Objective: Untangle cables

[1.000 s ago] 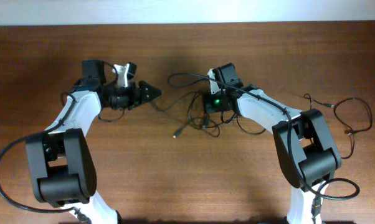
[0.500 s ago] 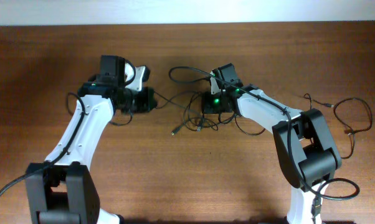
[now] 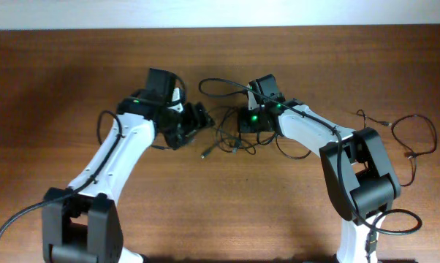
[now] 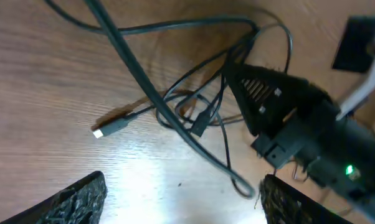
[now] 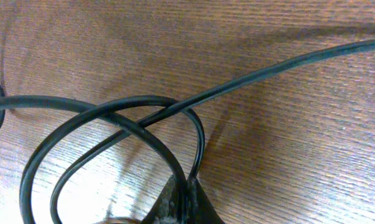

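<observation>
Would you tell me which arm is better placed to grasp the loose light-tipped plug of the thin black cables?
Left: the open left gripper hovers near the light-tipped plug, while the right gripper is shut on the thin black cables.

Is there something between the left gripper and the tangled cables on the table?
Nothing visible. The open left gripper faces the cables over bare table. The right gripper pinches a strand at the tangle's far side, outside that path.

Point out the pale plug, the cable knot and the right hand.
pale plug (image 4: 100,132), left wrist view, its tip.
cable knot (image 4: 166,112), left wrist view, crossing strands.
right hand (image 4: 228,67), left wrist view, closed fingertips.
</observation>
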You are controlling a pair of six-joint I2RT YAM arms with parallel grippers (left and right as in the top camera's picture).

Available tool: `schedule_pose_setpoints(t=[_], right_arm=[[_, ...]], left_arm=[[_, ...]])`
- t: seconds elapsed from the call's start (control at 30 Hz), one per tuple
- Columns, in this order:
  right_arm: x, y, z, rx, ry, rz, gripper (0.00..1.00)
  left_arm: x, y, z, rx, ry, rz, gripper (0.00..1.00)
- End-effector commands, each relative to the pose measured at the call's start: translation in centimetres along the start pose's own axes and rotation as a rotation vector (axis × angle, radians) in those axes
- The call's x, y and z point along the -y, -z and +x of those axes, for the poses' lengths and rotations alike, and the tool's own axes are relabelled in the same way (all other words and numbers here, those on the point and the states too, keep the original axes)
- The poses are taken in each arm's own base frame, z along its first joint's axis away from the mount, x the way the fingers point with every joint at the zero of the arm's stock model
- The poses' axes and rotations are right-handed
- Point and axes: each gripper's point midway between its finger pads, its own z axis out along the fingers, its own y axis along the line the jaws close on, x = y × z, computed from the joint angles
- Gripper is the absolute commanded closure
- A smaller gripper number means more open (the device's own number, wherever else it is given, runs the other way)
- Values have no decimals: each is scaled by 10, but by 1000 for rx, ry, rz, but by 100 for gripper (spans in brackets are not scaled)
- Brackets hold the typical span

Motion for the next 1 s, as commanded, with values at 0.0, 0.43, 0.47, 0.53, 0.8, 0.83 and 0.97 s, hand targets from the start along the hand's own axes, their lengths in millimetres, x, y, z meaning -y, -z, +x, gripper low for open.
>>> schedule_pose_setpoints(t=[0.0, 0.43, 0.47, 0.53, 0.8, 0.83, 0.97], right_arm=[[2, -4, 4, -9, -7, 11, 96], [3, -3, 8, -26, -8, 18, 96], [4, -3, 9, -29, -9, 19, 96], [4, -3, 9, -29, -9, 20, 96], [3, -3, 7, -22, 27, 17, 96], [3, -3, 8, -24, 43, 17, 96], [3, -3, 8, -23, 43, 16, 96]], left_arm=[[8, -13, 2, 53, 148, -43, 27], [-17, -56, 20, 105, 95, -171, 71], [-14, -56, 16, 122, 90, -163, 68], [-16, -56, 13, 138, 89, -172, 61], [-1, -60, 3, 169, 119, -103, 52], [-1, -59, 1, 171, 123, -94, 51], [2, -47, -10, 77, 202, 30, 45]])
